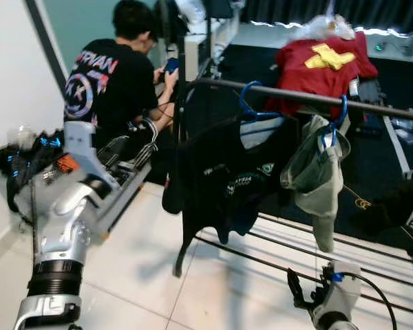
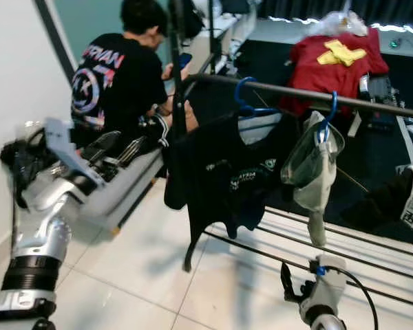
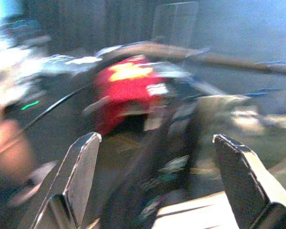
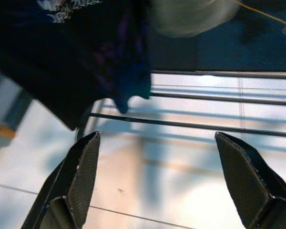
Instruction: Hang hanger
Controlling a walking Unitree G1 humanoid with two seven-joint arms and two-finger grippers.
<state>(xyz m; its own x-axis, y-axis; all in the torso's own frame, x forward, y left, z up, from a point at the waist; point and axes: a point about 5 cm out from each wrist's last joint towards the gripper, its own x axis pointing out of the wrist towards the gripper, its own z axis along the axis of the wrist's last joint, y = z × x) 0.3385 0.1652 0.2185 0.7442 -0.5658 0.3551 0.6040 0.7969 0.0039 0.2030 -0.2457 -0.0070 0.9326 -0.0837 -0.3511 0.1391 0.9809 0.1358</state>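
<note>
A person [image 1: 120, 75] in a black printed T-shirt is sitting on the floor at the far left, back turned, looking down at a phone. In front of that, the robot's left arm is reaching up and forward, its left gripper [image 1: 132, 143] pointing toward the drying rack's upright post [image 1: 181, 137]. The left wrist view, though blurred, is showing its two black fingers [image 3: 78, 176] standing wide apart with nothing between them, so this gripper is carrying nothing.

Moving right, a dark top rail [image 1: 296, 96] is running across the rack. A blue hanger [image 1: 251, 110] is already hooked over it, carrying a black T-shirt [image 1: 227, 179] that is draping down freely so it can dry. Just beside it, a second blue hanger [image 1: 336, 120] is holding a grey-green garment [image 1: 315, 179] on the same rail. Behind them, a red shirt [image 1: 323, 65] is lying spread over a surface.

At the lower right, the right gripper [image 1: 299, 292] is hanging low near the rack's bottom bars [image 1: 316, 251], fingers [image 4: 83, 171] spread and empty above the pale floor tiles [image 1: 144, 275]. With both hangers on the rail, the hanging is still under way.
</note>
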